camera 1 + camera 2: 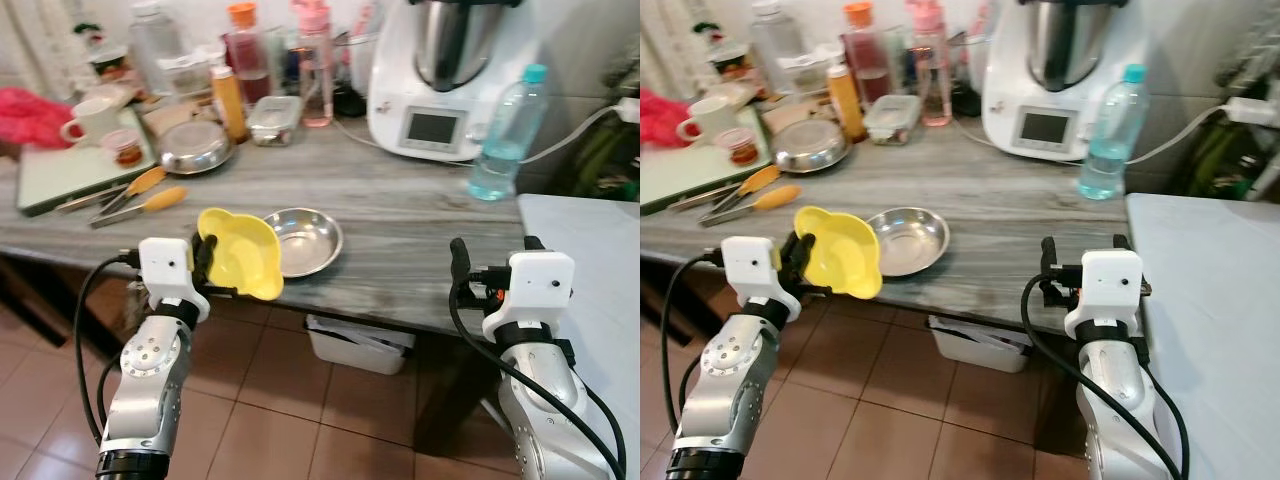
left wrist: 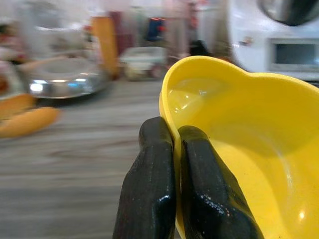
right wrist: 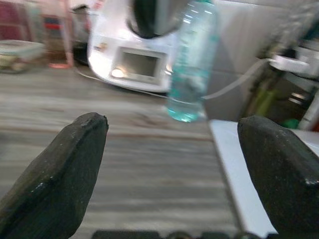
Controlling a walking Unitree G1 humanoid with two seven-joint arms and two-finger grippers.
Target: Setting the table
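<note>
One yellow bowl [image 1: 240, 252] pinched by left end effector [image 2: 177, 149]

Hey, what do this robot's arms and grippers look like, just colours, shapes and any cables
Both arms are silver metal with rounded joints, each ending in a white boxy wrist housing. Thick black cables loop from the forearms up to those housings. The left gripper and the right gripper each have two long black glossy fingers with rounded tips. The right housing shows a small dark round mark on its side.

One yellow bowl [image 1: 240, 253], two steel bowls [image 1: 302, 241] [image 1: 195, 147], several bottles and one mug [image 1: 92, 121] were counted.
</note>
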